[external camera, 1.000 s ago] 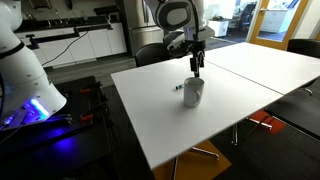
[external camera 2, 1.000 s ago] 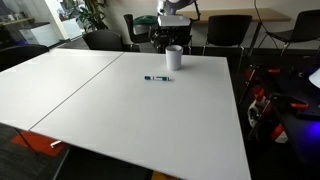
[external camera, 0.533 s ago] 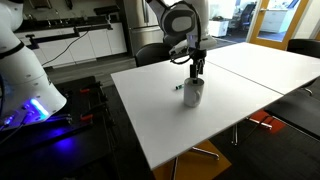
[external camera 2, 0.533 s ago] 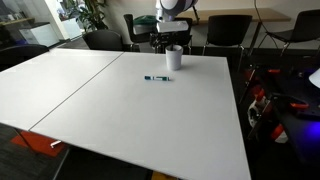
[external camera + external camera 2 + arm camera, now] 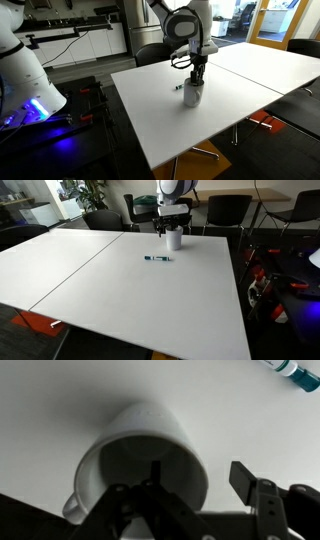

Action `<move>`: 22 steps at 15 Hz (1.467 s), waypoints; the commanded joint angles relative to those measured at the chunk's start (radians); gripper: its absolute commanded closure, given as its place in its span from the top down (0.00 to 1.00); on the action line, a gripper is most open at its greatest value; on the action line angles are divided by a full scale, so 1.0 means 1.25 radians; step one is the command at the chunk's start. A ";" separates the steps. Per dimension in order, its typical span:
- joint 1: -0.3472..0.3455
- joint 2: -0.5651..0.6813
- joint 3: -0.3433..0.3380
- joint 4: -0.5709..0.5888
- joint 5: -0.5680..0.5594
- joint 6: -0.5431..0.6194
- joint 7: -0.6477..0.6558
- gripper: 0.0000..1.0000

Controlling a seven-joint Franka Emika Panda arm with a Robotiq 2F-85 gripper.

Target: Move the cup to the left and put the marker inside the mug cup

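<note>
Cup (image 5: 122, 432) wall stands inside the spread end effector (image 5: 197, 482), marker (image 5: 289, 369) apart.

In an exterior view we see the white table (image 5: 120, 295) bare from the marker (image 5: 156, 258) to its near edge and corners, wide room for passing. Toward the far edge the mug (image 5: 174, 242) blocks us, the gripper (image 5: 174, 227) straddling its rim, with chairs (image 5: 225, 210) behind

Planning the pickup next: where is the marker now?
In an exterior view the marker lies on the white table, beside the mug, apart from it.
</note>
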 commanded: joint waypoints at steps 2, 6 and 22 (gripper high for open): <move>0.000 0.007 -0.004 0.017 0.019 -0.016 -0.010 0.34; 0.004 0.006 -0.007 0.018 0.014 -0.011 -0.009 0.05; 0.034 0.109 0.002 0.248 -0.011 -0.114 -0.014 0.03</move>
